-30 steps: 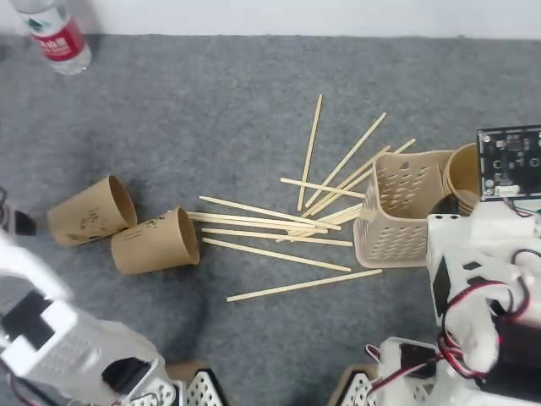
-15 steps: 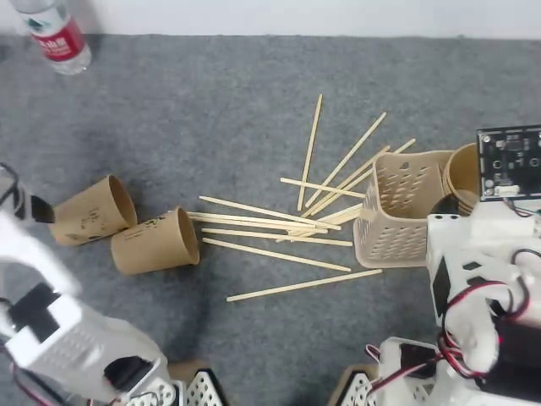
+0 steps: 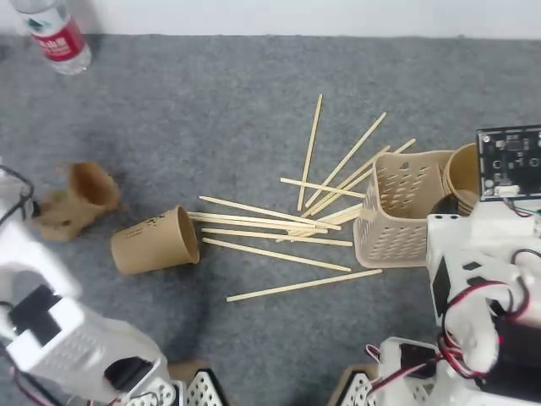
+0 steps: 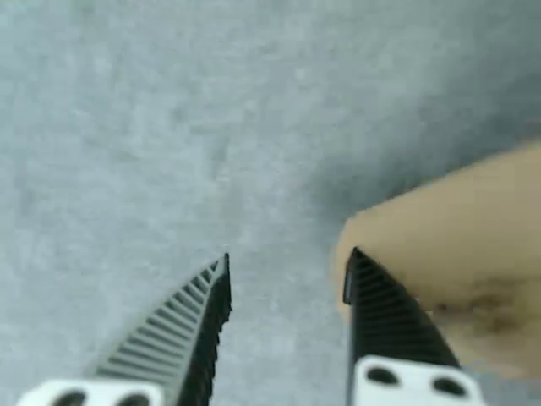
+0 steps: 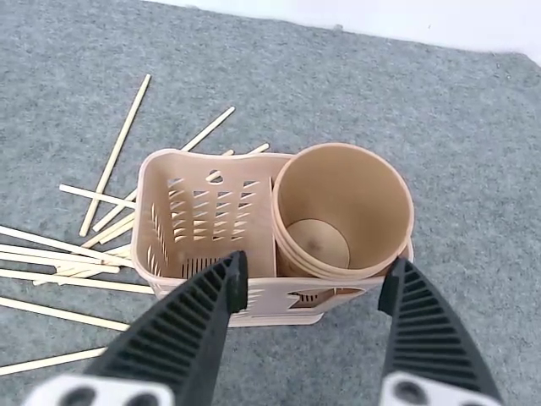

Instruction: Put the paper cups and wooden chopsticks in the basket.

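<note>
A paper cup [image 3: 82,198] lies blurred on the grey carpet at the far left, against the end of my left arm [image 3: 34,288]. In the left wrist view my left gripper [image 4: 289,255] is open, and that cup [image 4: 461,254] touches the outer side of one finger, not between the jaws. A second cup [image 3: 156,240] lies on its side close by. Several wooden chopsticks [image 3: 279,228] are scattered in the middle. The beige basket [image 5: 169,173] holds nested cups [image 5: 342,203] in one compartment. My right gripper [image 5: 317,264] hangs open over it.
A plastic bottle [image 3: 55,35] with a red label lies at the far left corner. The basket [image 3: 401,211] stands right in front of the right arm [image 3: 482,279]. A white wall runs along the carpet's far edge.
My left arm has pushed forward against the far-left cup, which has swung round and shifted away from the second cup. The right arm, basket and chopsticks have not moved.
</note>
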`<state>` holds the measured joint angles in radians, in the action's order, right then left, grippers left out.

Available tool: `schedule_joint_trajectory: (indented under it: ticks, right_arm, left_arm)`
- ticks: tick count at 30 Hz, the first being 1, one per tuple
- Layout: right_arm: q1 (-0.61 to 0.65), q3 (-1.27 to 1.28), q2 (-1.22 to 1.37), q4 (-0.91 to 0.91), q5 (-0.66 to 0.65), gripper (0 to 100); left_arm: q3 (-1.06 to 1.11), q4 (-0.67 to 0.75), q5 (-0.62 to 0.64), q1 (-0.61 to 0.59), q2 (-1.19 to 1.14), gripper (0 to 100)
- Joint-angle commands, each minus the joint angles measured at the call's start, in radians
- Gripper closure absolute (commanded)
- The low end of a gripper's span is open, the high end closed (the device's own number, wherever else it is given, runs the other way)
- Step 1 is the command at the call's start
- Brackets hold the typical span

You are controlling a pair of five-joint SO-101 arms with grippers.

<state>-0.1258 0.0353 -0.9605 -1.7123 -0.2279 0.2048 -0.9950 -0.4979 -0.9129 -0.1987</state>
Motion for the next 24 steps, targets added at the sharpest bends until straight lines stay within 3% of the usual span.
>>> schedule_joint_trajectory:
  ticks: [1,17,24]
  right_arm:
    - [0.008,-0.006,0.002,0.007,0.003,74.5]
    - [0.008,-0.008,-0.002,0.007,0.003,74.6]
    - [0.008,-0.006,0.005,0.015,0.009,74.6]
  left_arm:
    - [0.053,0.068,-0.023,-0.023,0.006,77]
    - [0.056,0.055,-0.071,-0.057,0.025,77]
    - [-0.166,-0.330,0.032,0.052,0.250,77]
